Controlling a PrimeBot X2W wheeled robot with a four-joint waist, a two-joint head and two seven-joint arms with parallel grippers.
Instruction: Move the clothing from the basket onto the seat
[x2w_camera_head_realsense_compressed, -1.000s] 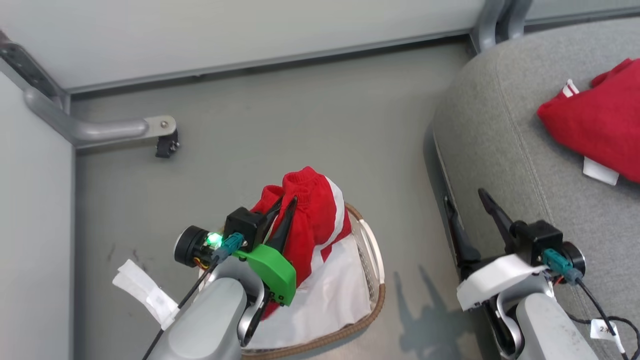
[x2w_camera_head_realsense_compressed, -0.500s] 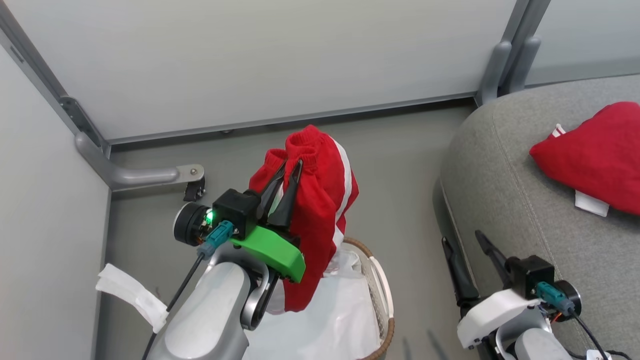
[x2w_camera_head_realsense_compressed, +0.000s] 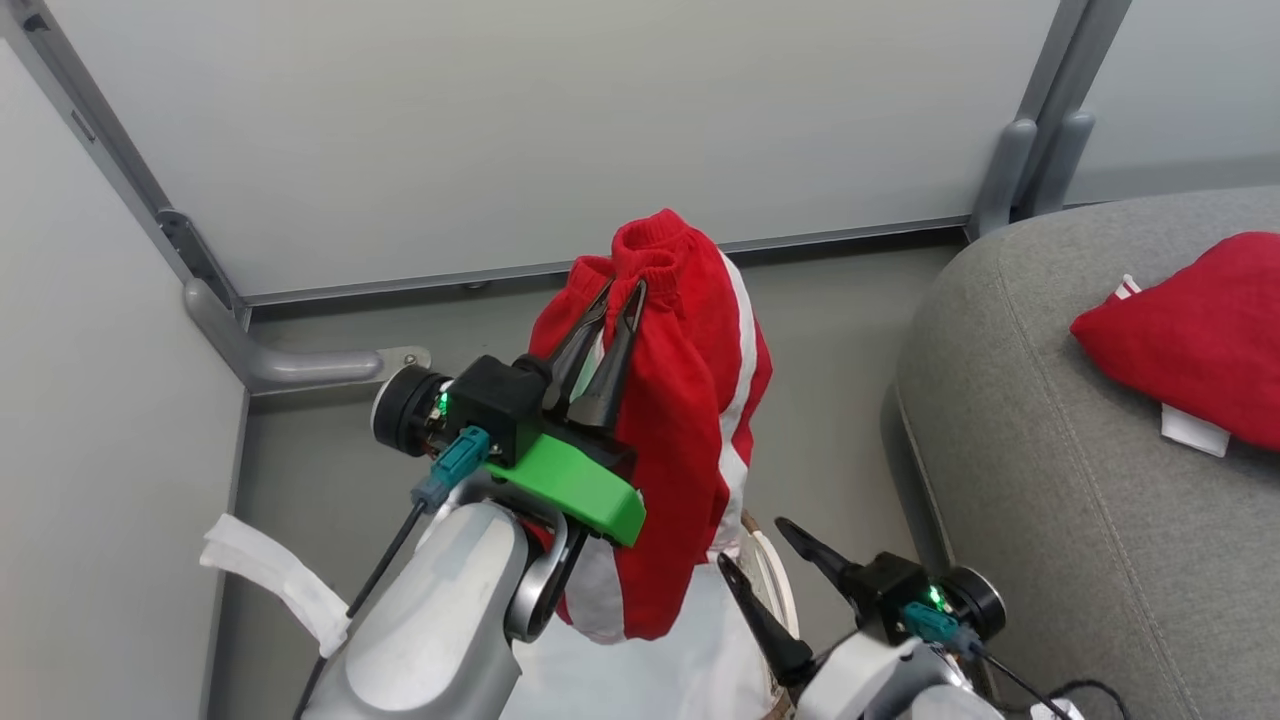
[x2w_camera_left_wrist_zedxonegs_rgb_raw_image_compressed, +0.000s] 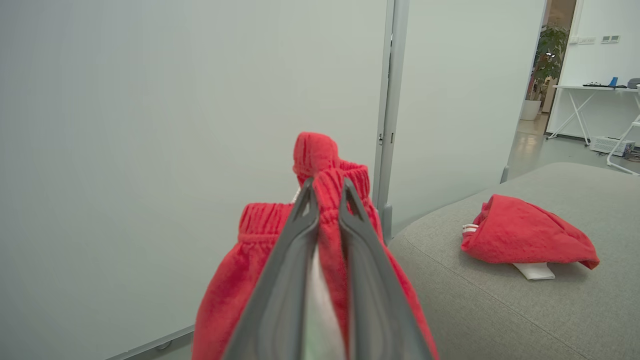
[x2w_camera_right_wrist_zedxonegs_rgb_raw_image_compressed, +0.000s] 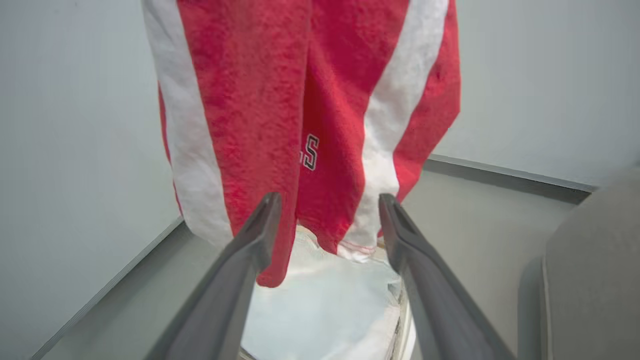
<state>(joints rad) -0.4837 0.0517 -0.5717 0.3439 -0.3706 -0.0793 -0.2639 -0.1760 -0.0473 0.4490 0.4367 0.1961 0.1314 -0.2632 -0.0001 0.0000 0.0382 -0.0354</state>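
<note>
Left gripper is raised in front of the wall, and we see its fingers pinched on the gathered elastic band of a red garment. In the left wrist view the left gripper has the two fingers nearly together, with a fold of the ribbed band between them and a bunch of the garment rising above the tips. The garment hangs free from that grip, its white bands running down its length. Its lower hem hangs above the white lining of the basket, which stands on the floor below it. Right gripper is low, beside the basket, jaws spread wide and empty. In the right wrist view the right gripper points at the hanging garment. We cannot tell whether the tips touch the cloth. A dark letter shows on the red panel, and the lining lies under the hem. The seat is to the robot's right of the basket. A second garment lies bunched on the seat, a white tag showing at its near edge. The left wrist view shows the second garment on the seat, well apart from the held one.
</note>
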